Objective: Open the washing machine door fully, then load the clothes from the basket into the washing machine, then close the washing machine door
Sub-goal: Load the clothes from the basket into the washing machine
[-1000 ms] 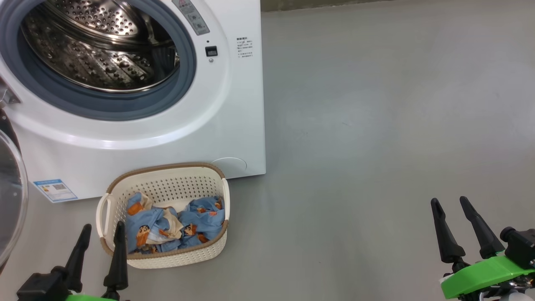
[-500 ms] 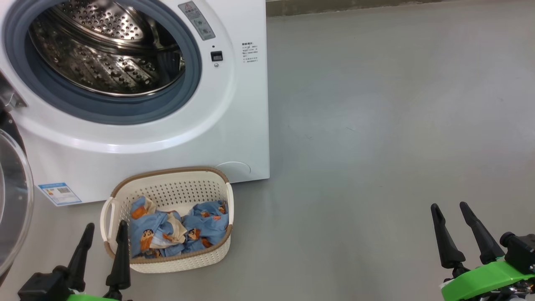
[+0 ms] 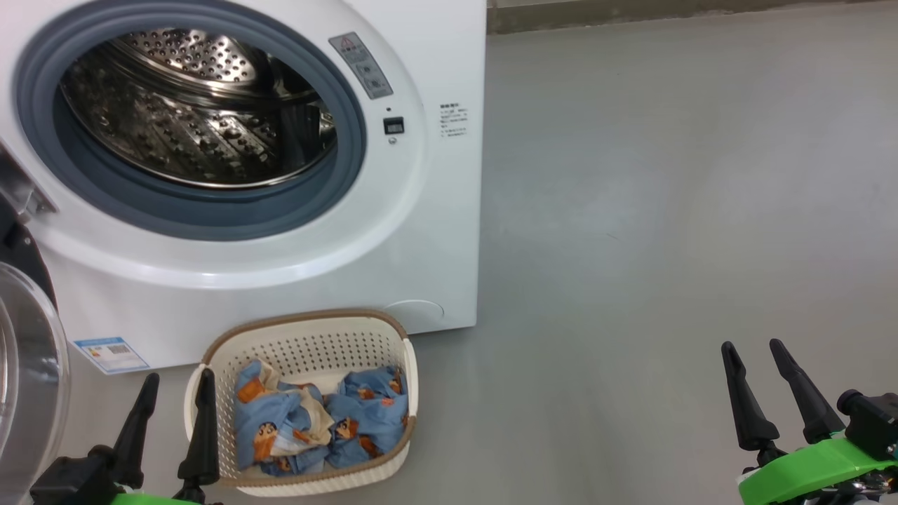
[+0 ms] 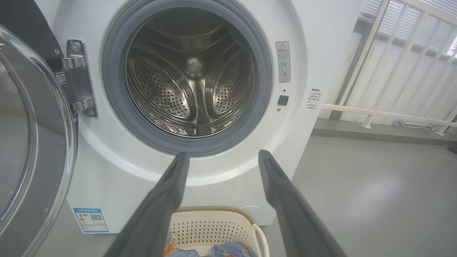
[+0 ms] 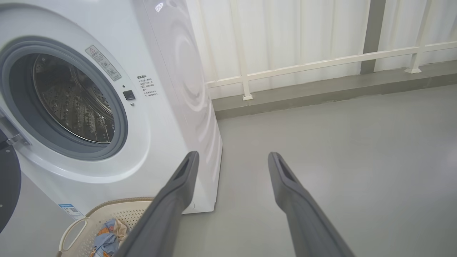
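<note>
1. Left gripper (image 3: 178,380): jaws gaping, empty; basket (image 3: 309,319) of clothes (image 3: 316,424) sitting just right of them.
2. Right gripper (image 3: 751,347): jaws gaping, empty; basket lying well left.
3. Washing machine door (image 3: 28,393): hanging open, left of the left jaws.

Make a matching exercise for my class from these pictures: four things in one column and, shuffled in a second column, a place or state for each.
Column A
1. washing machine door
2. clothes
3. basket
4. right tool

Column B
a. empty, jaws apart
b. on the floor before the washing machine
c. swung open at the left
d. heaped in the basket

Pairs: 1-c, 2-d, 3-b, 4-a
</note>
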### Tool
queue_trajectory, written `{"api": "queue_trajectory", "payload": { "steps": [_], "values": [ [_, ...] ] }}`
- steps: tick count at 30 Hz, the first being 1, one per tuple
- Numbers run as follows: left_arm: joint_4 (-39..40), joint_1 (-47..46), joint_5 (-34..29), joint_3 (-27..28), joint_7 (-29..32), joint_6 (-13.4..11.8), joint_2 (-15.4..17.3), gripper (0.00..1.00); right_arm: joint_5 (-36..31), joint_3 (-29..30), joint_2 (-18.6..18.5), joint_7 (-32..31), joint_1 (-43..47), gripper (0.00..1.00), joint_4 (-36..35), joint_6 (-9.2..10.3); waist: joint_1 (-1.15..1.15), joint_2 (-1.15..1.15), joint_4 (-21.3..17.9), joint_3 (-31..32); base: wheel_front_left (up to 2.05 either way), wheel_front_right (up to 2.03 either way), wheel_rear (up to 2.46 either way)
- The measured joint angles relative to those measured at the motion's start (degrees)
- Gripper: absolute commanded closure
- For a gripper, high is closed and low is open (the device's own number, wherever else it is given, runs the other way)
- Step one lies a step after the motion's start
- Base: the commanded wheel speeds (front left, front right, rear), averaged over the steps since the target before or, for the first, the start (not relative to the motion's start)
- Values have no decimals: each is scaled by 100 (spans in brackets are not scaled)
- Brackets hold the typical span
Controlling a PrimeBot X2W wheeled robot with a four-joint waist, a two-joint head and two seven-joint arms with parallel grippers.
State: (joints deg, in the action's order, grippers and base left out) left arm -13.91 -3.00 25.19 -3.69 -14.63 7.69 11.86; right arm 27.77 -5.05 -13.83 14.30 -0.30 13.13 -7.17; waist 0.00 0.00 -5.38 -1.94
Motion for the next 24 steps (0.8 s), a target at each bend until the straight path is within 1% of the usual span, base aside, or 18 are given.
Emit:
{"api": "queue_trajectory", "payload": {
  "steps": [5, 9, 24],
  "values": [
    [5, -1, -4, 7, 0, 0, -2, 0, 0, -1, 19, 0, 0, 0, 0, 0, 0, 0, 12, -3, 92, -155, 63],
    [34, -1, -18, 3, 0, 0, -8, 0, 0, -1, 52, 0, -1, 0, 0, 0, 0, 0, 24, -15, 64, -72, 9],
    [45, -1, -66, -32, 0, 0, -165, 0, 0, 7, 81, 1, -1, 0, -1, 0, 0, 0, 47, -79, 4, -4, 0]
  ]
}}
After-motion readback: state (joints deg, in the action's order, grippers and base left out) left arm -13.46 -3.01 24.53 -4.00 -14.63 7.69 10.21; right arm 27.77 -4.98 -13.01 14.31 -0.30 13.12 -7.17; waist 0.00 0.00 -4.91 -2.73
